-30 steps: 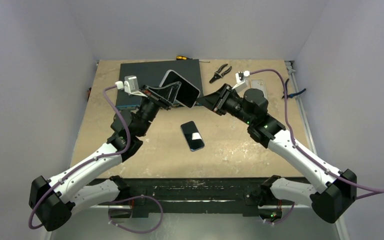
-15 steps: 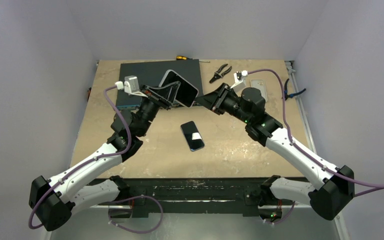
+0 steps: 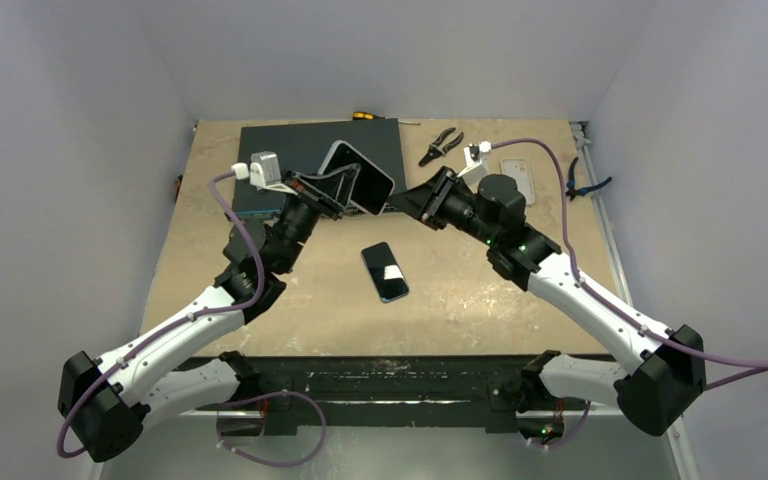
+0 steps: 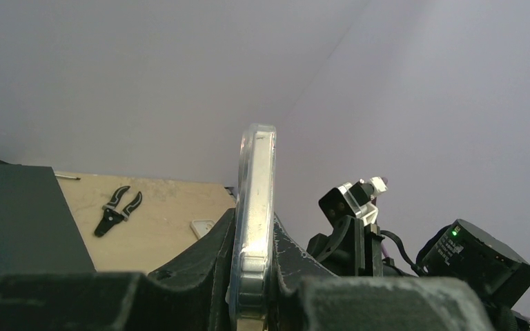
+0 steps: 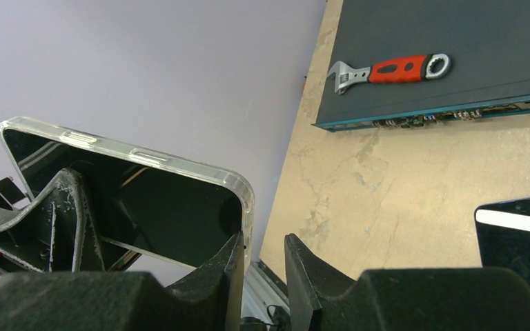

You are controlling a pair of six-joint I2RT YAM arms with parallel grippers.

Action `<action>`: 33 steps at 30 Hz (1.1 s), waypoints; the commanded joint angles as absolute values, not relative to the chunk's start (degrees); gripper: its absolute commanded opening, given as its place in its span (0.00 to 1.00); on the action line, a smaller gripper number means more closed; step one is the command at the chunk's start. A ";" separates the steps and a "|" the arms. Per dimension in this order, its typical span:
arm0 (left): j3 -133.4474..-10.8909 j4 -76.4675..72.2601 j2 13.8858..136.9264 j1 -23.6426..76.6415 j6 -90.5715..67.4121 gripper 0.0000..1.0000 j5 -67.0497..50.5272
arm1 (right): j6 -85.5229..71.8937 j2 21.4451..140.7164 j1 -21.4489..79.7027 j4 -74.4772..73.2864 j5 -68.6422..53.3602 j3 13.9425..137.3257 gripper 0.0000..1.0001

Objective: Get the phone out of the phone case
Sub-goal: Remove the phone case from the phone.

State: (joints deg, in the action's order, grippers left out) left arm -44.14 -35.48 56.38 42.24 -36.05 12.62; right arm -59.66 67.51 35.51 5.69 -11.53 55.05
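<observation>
My left gripper is clamped on the case, held up in the top view's upper middle, and the phone looks to be inside. Jaws of my right gripper sit slightly apart by its corner. Shell's flexy and slick, glass is fragile, so I'd peel that corner lip

Pliers, red wrench, dark box.

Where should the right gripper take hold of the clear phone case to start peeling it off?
Probably at the rounded free corner of the phone case, pinching its thin clear rim edge-on from the right gripper's own side. The left gripper clamps the flat faces at the far end and holds the case raised, so that corner is exposed and closest.
</observation>
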 commanded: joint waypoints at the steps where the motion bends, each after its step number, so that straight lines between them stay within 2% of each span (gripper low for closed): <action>1: -48.38 -54.85 51.86 44.74 -42.69 0.00 6.89 | -58.24 71.37 35.24 -2.59 -8.12 52.34 0.30; 33: -49.30 -56.02 53.03 46.62 -44.91 0.00 5.45 | -62.58 81.88 35.04 4.15 -13.06 51.67 0.29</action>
